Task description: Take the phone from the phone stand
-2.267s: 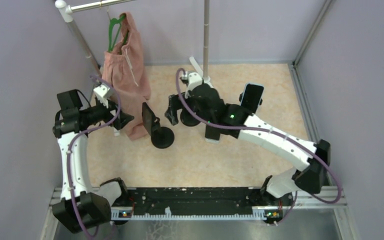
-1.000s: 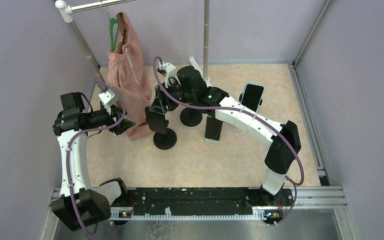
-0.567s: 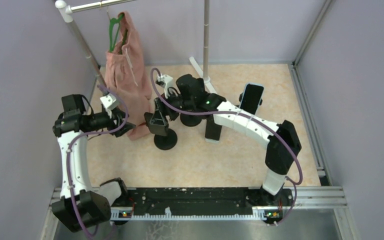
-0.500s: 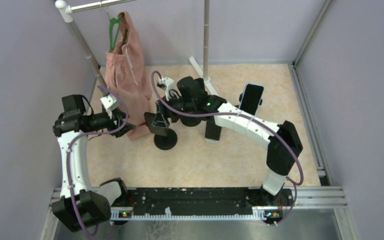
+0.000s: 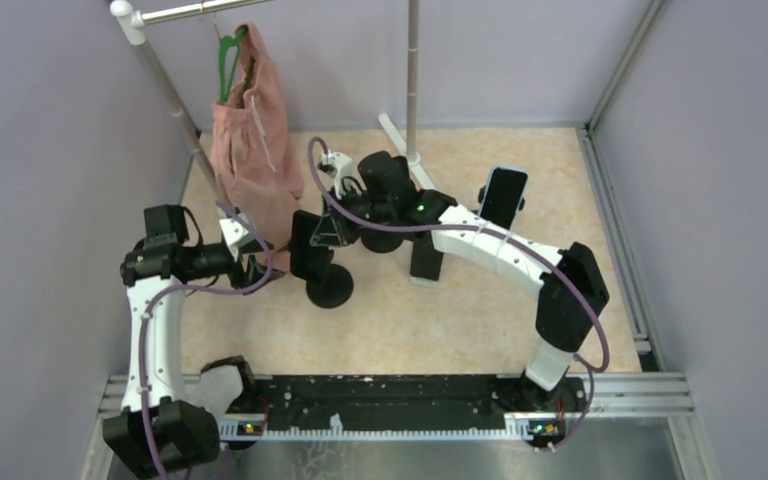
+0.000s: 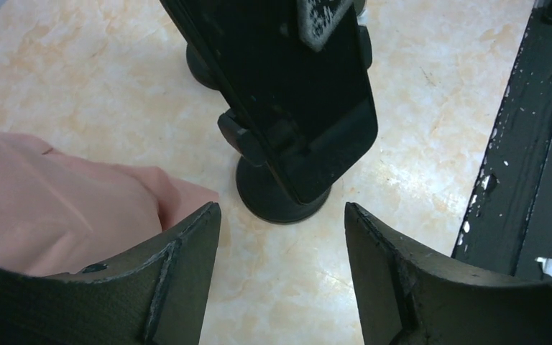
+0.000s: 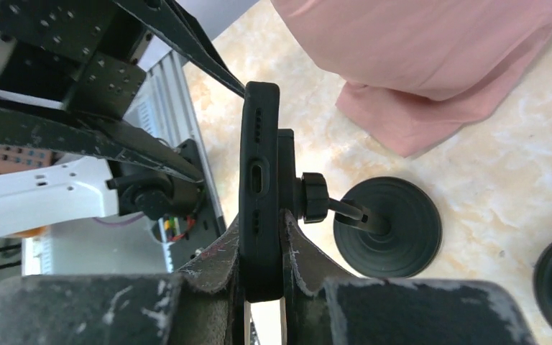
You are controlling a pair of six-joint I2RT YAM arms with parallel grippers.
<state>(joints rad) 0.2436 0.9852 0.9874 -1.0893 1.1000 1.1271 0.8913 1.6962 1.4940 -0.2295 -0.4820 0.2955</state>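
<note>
right fingers [image 7: 219, 266] are clamped hard on the phone [image 7: 259, 180], one finger flat on each face. the right wrist camera sees the phone edge-on, with its port and speaker holes facing the lens. the phone is not off yet: its back is seated on the mount of the phone stand [image 7: 388, 226], and a short neck runs down to the round black base on the tabletop [image 7: 517, 194].

over to the left wrist view. the left fingers [image 6: 183, 273] stand wide apart with nothing between them, short of the stand. the dark screen tilts away up the frame, and the cradle's side clips hug its edges. the stand's base sits right in the gap between the two fingers, lower down on the marbled top.

from above, the right arm arches in from the right and meets the phone on its far right side. the left arm reaches in from the left, fingers just beside the phone and apart from it. a pink garment [image 5: 250, 150] hangs from a green hanger [image 5: 228, 55] on the rack, its hem down on the tabletop just behind the stand. a second phone [image 5: 503, 195] stands well off to the right.
</note>
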